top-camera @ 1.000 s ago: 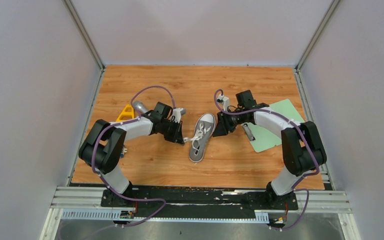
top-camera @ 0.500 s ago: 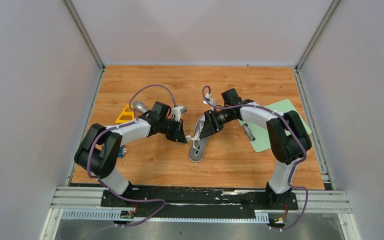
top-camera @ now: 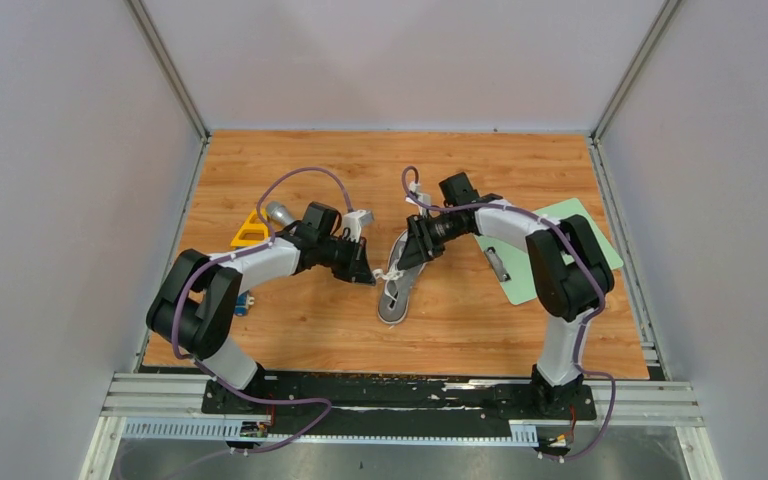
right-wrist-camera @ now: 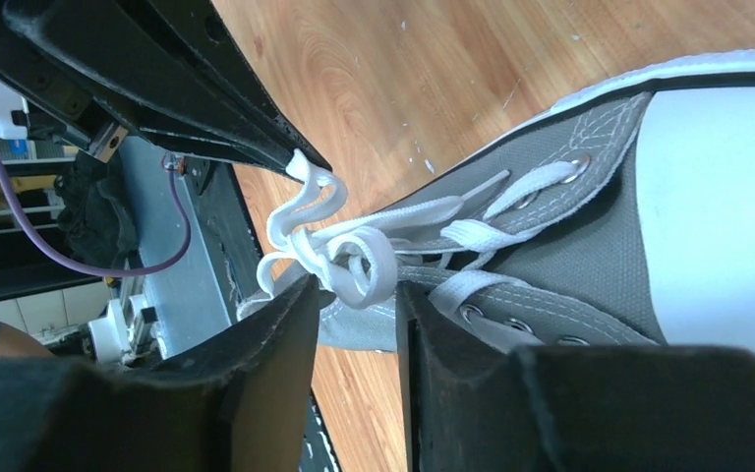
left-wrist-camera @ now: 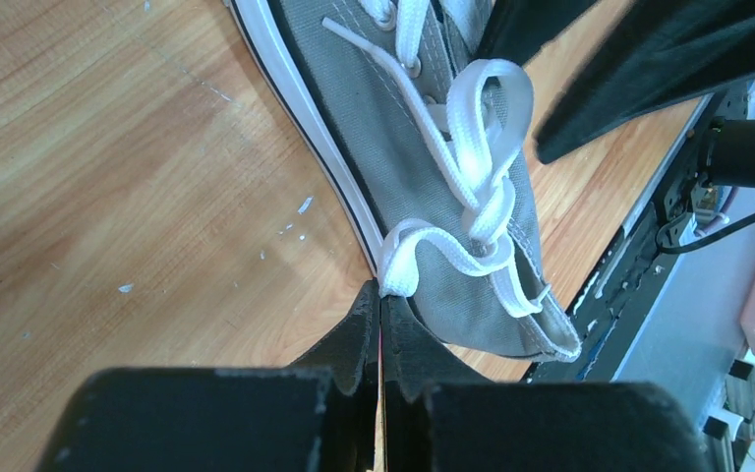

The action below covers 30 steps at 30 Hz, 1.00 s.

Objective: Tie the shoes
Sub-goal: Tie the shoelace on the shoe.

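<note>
The grey sneaker [top-camera: 398,298] with white sole lies mid-table, toe away from me. My left gripper [top-camera: 368,275] sits at its left side, shut on a white lace loop [left-wrist-camera: 408,258] right at the fingertips [left-wrist-camera: 381,295]. The laces form a loose knot with two loops [left-wrist-camera: 482,147] over the tongue. My right gripper [top-camera: 410,255] hovers over the shoe's upper; its jaws are open with the other lace loop [right-wrist-camera: 369,261] lying between the fingertips [right-wrist-camera: 356,287], not pinched. The shoe's grey canvas and eyelets [right-wrist-camera: 590,236] fill the right wrist view.
A yellow triangular piece [top-camera: 251,228] and a grey metal object [top-camera: 280,213] lie behind the left arm. A green clipboard [top-camera: 560,250] with a small metal clip [top-camera: 498,263] lies at the right. A small blue item [top-camera: 243,305] sits near the left arm.
My right gripper has moved left from beside the shoe to over its laces. My left gripper has stayed at the shoe's left side, shifting only slightly.
</note>
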Each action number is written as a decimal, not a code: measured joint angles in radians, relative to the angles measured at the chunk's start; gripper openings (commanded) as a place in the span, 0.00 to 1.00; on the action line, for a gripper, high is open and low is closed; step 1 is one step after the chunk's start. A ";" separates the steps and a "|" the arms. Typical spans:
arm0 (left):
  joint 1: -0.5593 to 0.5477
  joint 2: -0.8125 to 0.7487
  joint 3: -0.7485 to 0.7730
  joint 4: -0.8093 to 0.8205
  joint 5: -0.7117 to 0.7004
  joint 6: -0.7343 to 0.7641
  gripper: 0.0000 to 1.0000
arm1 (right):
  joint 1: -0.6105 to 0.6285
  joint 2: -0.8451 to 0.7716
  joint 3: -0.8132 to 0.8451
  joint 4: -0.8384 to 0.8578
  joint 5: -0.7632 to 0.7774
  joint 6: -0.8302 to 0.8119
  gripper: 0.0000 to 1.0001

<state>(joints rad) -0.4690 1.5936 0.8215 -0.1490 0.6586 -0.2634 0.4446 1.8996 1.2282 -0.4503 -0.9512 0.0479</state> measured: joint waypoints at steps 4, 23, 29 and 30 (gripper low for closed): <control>0.000 0.000 0.000 0.009 0.003 0.000 0.00 | 0.005 0.014 0.010 -0.001 -0.001 -0.003 0.00; 0.092 0.066 -0.019 -0.035 -0.118 -0.084 0.00 | -0.115 -0.122 -0.159 -0.091 0.106 -0.097 0.00; 0.093 0.066 -0.019 -0.048 -0.138 -0.089 0.00 | -0.125 -0.122 -0.163 -0.090 0.121 -0.101 0.00; 0.093 0.066 -0.019 -0.049 -0.139 -0.089 0.00 | -0.128 -0.122 -0.164 -0.090 0.123 -0.102 0.00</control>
<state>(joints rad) -0.3759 1.6592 0.8028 -0.1982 0.5194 -0.3519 0.3164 1.7779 1.0645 -0.5404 -0.8280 -0.0540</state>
